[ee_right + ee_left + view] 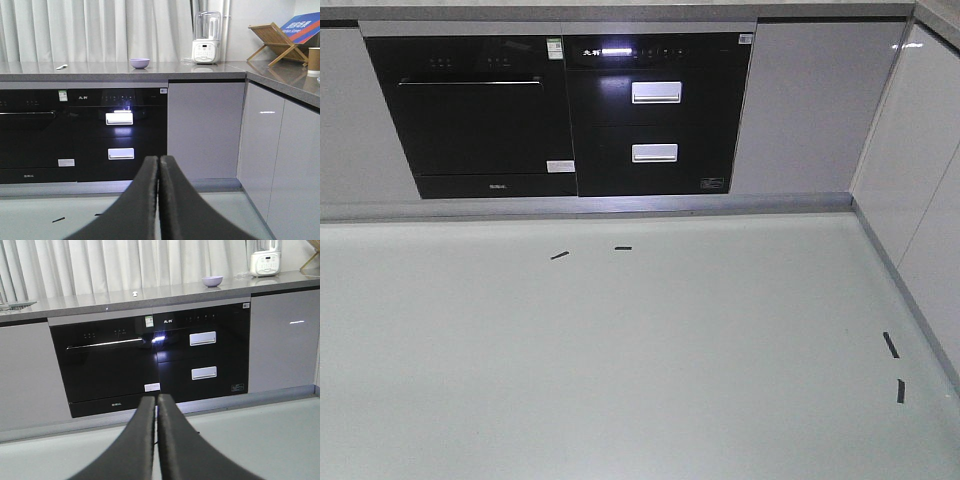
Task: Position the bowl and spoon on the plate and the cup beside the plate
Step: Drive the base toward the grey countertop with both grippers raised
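The lavender bowl stands on the grey countertop above the dark appliances. A small pale spoon lies on the same counter, left of the bowl. The brown cup stands on the side counter at the far right. A shallow pale rim shows at the counter's left edge; I cannot tell whether it is the plate. My left gripper and right gripper are both shut with nothing between the fingers, high over the floor and far from the counter.
Black oven and drawer fronts face me under the counter. A white blender and a wooden rack stand on the counter. White cabinets run along the right. Black tape marks lie on the pale floor.
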Controlling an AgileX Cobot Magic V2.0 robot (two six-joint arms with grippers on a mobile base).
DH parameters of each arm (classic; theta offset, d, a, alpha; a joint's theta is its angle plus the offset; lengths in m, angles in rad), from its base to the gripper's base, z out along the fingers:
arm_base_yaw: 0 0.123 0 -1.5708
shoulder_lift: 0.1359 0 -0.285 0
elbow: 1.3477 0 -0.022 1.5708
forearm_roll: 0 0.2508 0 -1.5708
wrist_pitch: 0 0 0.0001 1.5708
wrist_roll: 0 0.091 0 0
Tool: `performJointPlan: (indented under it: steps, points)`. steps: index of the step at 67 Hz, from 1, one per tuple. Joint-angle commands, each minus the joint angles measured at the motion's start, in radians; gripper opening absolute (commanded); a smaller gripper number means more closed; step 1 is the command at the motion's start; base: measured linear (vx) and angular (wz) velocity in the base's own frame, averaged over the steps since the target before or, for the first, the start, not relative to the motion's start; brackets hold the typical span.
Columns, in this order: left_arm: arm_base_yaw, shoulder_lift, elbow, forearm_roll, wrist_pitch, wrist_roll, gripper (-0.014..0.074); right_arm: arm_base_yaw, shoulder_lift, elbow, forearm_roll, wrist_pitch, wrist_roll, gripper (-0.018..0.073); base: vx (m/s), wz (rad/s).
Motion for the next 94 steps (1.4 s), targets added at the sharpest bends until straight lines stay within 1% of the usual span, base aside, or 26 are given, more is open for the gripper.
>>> performJointPlan:
  steps: [1, 94]
  points:
    - [-0.001, -0.005, -0.007, 0.0, -0.075, -0.011, -0.0006, -0.006, -0.008, 0.004, -0.002, -0.077, -0.006, -0.0006, 0.0, 0.0]
    - [-0.001, -0.005, -0.007, 0.0, -0.075, -0.011, -0.0006, -0.006, -0.008, 0.004, -0.002, -0.077, -0.006, -0.0006, 0.0, 0.0]
